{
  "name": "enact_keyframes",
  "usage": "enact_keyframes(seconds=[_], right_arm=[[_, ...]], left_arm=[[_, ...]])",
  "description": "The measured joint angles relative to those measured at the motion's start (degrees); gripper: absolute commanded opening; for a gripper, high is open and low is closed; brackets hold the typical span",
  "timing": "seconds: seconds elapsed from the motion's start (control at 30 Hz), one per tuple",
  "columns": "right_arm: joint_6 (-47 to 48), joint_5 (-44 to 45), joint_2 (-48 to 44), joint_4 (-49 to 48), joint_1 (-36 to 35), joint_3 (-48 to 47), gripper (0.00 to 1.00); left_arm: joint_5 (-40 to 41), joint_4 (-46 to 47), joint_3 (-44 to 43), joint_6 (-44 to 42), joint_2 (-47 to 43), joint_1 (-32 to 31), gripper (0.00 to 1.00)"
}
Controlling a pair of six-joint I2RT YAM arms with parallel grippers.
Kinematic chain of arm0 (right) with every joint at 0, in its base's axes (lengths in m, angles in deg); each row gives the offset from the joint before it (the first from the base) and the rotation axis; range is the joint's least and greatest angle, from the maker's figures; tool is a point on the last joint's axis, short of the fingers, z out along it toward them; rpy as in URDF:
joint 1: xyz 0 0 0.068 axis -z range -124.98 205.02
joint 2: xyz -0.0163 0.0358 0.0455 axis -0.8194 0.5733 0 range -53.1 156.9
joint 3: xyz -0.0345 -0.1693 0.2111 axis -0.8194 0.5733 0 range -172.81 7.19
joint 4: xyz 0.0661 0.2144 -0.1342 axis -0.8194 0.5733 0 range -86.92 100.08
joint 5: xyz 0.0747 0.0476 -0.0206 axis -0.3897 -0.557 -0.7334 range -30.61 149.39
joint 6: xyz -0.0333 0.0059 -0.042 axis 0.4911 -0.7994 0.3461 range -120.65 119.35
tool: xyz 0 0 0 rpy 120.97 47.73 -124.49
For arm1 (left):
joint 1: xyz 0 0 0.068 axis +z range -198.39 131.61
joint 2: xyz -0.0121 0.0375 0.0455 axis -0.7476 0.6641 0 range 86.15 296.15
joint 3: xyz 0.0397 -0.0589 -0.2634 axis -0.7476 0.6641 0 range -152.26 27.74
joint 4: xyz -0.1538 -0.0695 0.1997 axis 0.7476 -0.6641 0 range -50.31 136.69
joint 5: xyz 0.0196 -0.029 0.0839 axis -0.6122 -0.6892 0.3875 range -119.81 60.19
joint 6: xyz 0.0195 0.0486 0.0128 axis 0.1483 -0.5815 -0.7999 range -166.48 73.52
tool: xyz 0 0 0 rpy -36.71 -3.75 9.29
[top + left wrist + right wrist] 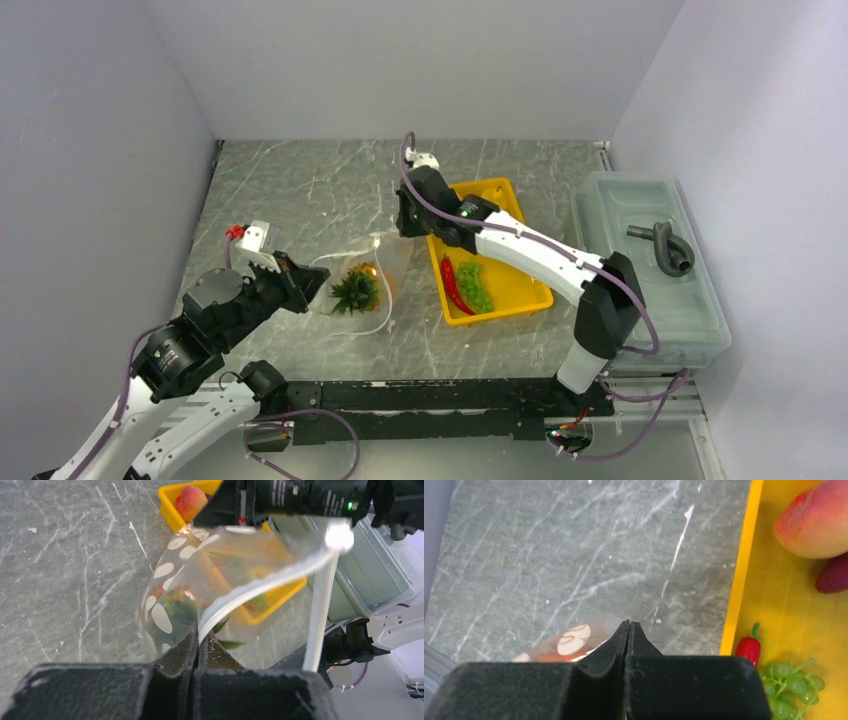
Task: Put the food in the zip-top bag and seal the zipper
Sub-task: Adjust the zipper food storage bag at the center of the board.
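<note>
Bag: zip-top bag point(372, 300) hangs over the tabletop point(300, 190), just left of the yellow tray point(500, 187), mouth stretched open between the two arms.
Left gripper point(198, 635): jaws narrow, pinched on the zipper point(260, 587) at the near end of the mouth.
Right gripper point(629, 625): jaws pressed together; dotted film shows right at the tips, so it seems to grip the far edge of the bag.
In the bag: pineapple point(355, 290), green leaves up, an orange body under them. Nothing else made out for sure through the plastic.
Left in the tray: peach point(819, 522), purple piece point(836, 575), red chilli point(455, 285), green grapes point(475, 285).
Pear: cannot find it in any view.
Progress: early, by my reckoning. One item in, at least four to go.
Zipper status: open along its length; sealing not yet begun.
Snag: both grippers are busy with the bag, so one must let go to fetch food.
</note>
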Motion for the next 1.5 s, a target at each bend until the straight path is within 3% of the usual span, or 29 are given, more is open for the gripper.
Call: enact_keyframes(seconds=[0.1, 0.23, 0.37, 0.57, 1.1, 1.23, 1.5], right_arm=[[-0.3, -0.6, -2.8, -1.8, 0.0, 5.9, 0.00], [-0.2, -0.8, -0.5, 0.2, 0.1, 1.1, 0.00], [-0.3, -1.0, -1.4, -2.8, 0.1, 4.3, 0.00], [-0.3, -2.3, 2.7, -3.3, 0.4, 0.8, 0.01], [-0.3, -14.8, 17.1, -6.1, 4.7, -6.0, 0.28], [-0.3, -15.4, 16.7, -7.4, 5.1, -5.2, 0.44], [0.7, -12.2, 7.2, -7.7, 5.2, 2.9, 0.53]], left_arm=[[0.1, -0.1, -0.5, -0.2, 0.2, 0.0, 0.00], [0.7, -0.8, -0.5, -0.7, 0.3, 0.0, 0.00], [1.8, -1.1, -0.7, -1.4, 0.9, 0.0, 0.00], [6.0, -3.4, -2.9, -2.9, 4.0, 0.0, 0.00], [10.0, -3.2, -5.0, -5.8, 16.4, 0.0, 0.00], [9.7, -2.9, -5.0, -5.5, 19.3, 0.0, 0.00], [7.0, -1.6, -4.9, -5.4, 21.3, 0.0, 0.00]])
